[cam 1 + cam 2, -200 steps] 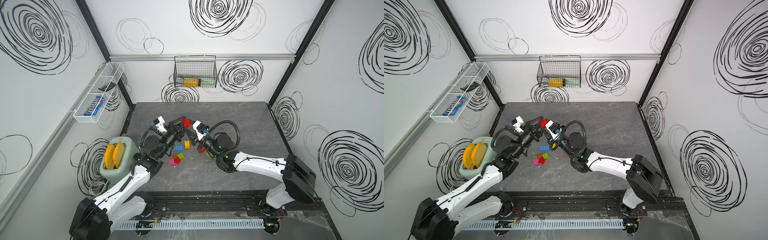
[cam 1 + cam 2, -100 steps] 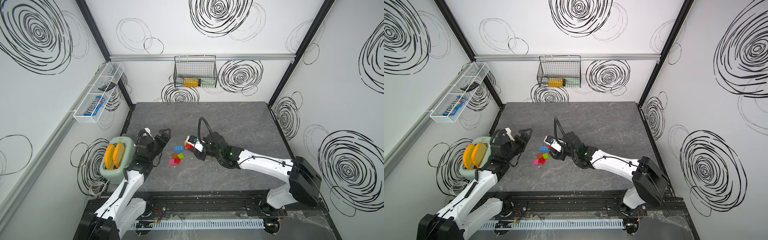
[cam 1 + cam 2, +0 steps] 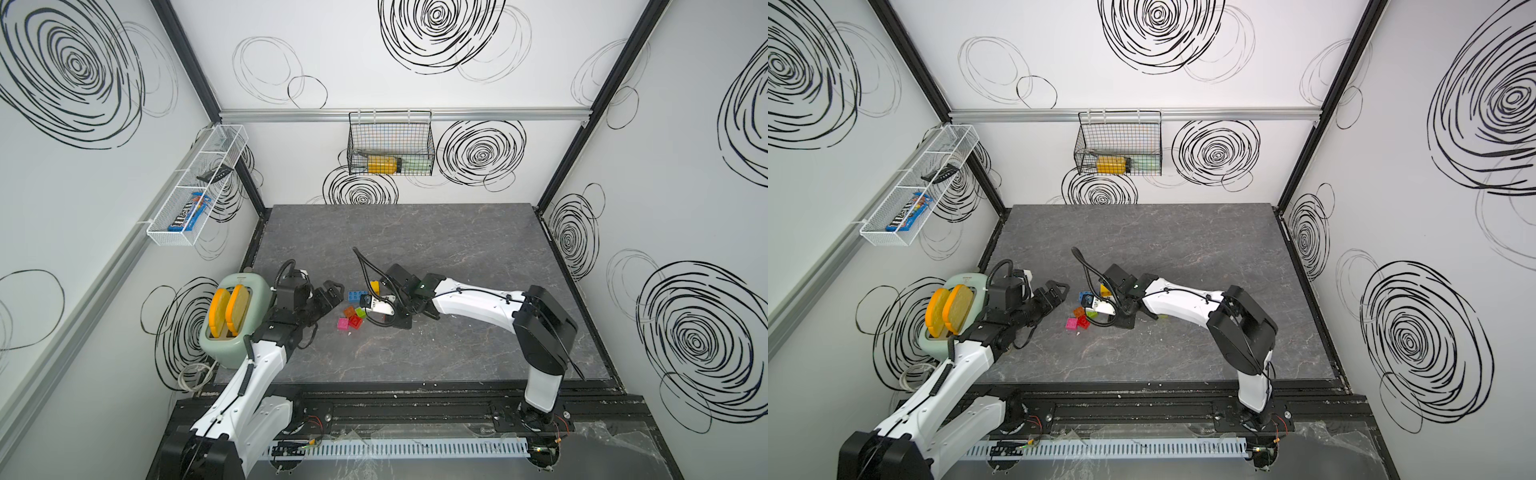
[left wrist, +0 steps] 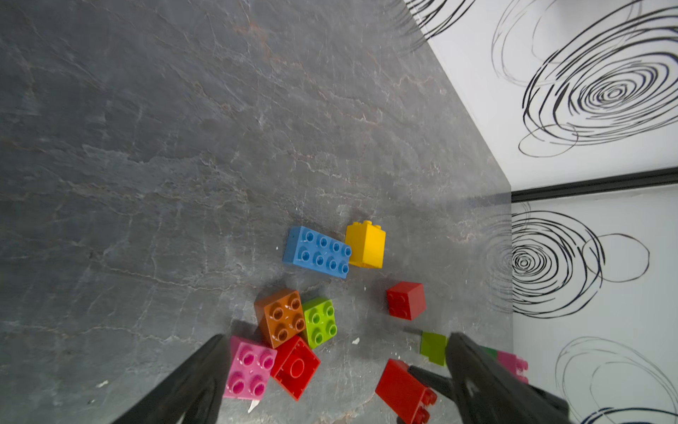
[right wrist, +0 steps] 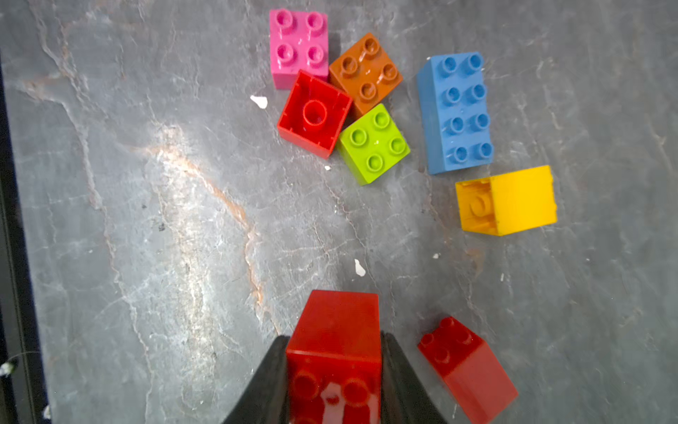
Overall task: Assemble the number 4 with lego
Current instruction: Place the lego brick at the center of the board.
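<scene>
The left gripper (image 4: 335, 339) stands wide open and empty, near the pink brick (image 4: 249, 367). Loose lego (image 3: 353, 318) lies clustered on the table (image 3: 436, 241) between both arms. The right gripper (image 5: 334, 339) is clamped narrowly on a red brick (image 5: 335, 319).

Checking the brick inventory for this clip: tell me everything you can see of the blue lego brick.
The blue brick is glossy plastic and the longest piece in view, with eight round studs in two rows of four. It lies flat on the grey table, studs up. A yellow brick lies on its side near one short end; whether they touch is unclear. The orange brick and lime brick sit alongside, apart. Nothing grips it.
</scene>
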Tool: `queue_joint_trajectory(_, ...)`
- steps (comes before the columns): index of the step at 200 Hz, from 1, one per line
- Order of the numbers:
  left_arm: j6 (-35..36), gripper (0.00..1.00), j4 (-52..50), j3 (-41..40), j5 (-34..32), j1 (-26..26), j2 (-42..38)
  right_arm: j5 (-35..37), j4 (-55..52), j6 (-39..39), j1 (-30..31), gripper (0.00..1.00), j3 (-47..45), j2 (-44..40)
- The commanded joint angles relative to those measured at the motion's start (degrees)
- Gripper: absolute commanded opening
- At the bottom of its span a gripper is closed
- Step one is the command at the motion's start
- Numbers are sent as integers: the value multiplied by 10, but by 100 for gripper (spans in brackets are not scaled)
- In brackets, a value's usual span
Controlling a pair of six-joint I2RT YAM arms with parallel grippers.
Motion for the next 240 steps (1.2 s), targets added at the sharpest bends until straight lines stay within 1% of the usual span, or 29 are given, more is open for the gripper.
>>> queue_joint_trajectory(1,18,96,-26,-14,27,1,-5,-15,-91,-42,-12,20,56,44)
queue_joint_trajectory(20,25,96,-43,-14,18,-4,-6,-23,-141,-64,-17,23,96,75)
queue_joint_trajectory(42,44,96,-45,-14,27,-10,-3,-5,-150,-81,-17,27,103,87)
queue_joint_trajectory(50,49,96,-48,-12,29,-14,1,1,-148,-87,-15,30,101,88)
queue_joint_trajectory(64,53,96,-45,-11,32,-23,9,15,-133,-95,-14,39,93,83)
queue_joint_trajectory(75,54,96,-40,-10,32,-36,15,23,-119,-106,-11,43,82,76)
queue_joint_trajectory(110,66,96,-36,6,39,-73,47,60,-82,-125,-3,51,55,59)
queue_joint_trajectory(130,83,96,-35,18,42,-91,64,83,-65,-134,-3,52,44,50)
queue_joint_trajectory(160,100,96,-31,30,10,-129,76,118,-24,-147,-2,53,25,37)
queue_joint_trajectory(192,111,96,-26,41,-42,-186,98,140,8,-158,1,55,4,9)
queue_joint_trajectory(206,113,96,-29,49,-67,-209,113,132,17,-163,1,56,-8,-6)
queue_joint_trajectory(226,117,96,-27,55,-97,-229,127,99,4,-162,5,59,-9,-22)
queue_joint_trajectory(235,120,96,-17,52,-100,-234,127,85,-1,-158,8,62,-11,-30)
queue_joint_trajectory(240,121,96,-9,49,-99,-235,127,79,-1,-156,10,66,-14,-36)
